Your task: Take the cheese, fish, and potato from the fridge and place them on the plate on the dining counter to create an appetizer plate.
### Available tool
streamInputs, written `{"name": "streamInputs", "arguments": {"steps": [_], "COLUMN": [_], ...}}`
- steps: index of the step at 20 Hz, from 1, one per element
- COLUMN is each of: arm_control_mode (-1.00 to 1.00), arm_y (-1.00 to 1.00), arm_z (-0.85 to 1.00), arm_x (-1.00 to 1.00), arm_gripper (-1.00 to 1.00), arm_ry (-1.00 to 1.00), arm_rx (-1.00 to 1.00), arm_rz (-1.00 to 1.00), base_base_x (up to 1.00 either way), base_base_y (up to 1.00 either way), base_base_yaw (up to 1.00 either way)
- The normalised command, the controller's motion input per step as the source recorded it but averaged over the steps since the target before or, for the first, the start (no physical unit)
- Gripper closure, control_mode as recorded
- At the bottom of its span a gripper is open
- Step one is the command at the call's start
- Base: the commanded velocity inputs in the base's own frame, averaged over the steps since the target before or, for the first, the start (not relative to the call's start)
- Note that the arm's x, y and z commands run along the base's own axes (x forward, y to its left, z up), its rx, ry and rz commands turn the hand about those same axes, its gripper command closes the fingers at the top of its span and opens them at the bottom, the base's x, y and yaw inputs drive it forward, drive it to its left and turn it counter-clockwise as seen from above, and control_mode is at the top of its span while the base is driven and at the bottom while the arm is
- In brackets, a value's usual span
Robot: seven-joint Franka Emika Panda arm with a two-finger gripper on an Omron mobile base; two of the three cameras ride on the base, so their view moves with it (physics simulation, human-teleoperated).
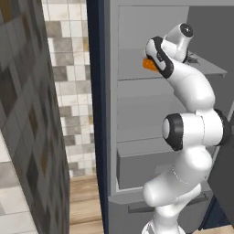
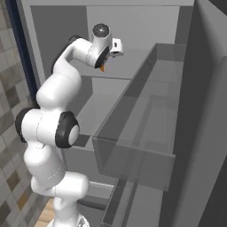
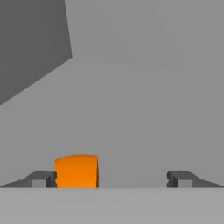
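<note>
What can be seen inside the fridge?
On a fridge shelf lies the cheese, between the open jaws. The arm covers much of the shelves; fish and potato cannot be seen.

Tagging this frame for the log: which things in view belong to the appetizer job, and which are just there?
Job:
small orange cheese wedge, on a shelf
tall grey fridge
open pincer, cheese beside one fingertip

Just there:
clear door rack
beige tiled wall
wooden floor

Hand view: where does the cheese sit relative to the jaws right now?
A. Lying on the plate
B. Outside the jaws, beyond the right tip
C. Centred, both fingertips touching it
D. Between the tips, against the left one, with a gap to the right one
D. In the hand view the cheese sits next to the left fingertip, and open grey shelf separates it from the right one, so the jaws of the gripper stand open.
</note>
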Motion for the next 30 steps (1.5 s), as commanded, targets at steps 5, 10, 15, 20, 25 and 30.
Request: {"name": "streamInputs", "arguments": {"steps": [5, 10, 15, 20, 25, 30], "arm_control_mode": [-1.00, -1.00, -1.00, -1.00, -1.00, -1.00], "arm_y": [0.12, 0.09, -0.02, -0.01, 0.00, 0.03], "arm_z": [-0.14, -0.24, -0.04, 0.00, -0.04, -0.14], "arm_x": [0.31, 0.24, -0.08, -0.26, -0.03, -0.01], "arm_gripper": [-1.00, -1.00, -1.00, -1.00, -1.00, -1.00], "arm_ry": [0.00, 0.01, 0.01, 0.00, 0.00, 0.01], "arm_rx": [-0.06, -0.06, -0.03, 0.00, -0.01, -0.03], "arm_rz": [0.02, 0.01, 0.00, 0.00, 0.00, 0.00], "base_base_x": [0.00, 0.00, 0.00, 0.00, 0.00, 0.00], "base_base_y": [0.00, 0.00, 0.00, 0.00, 0.00, 0.00], "base_base_yaw": [0.00, 0.00, 0.00, 0.00, 0.00, 0.00]}}
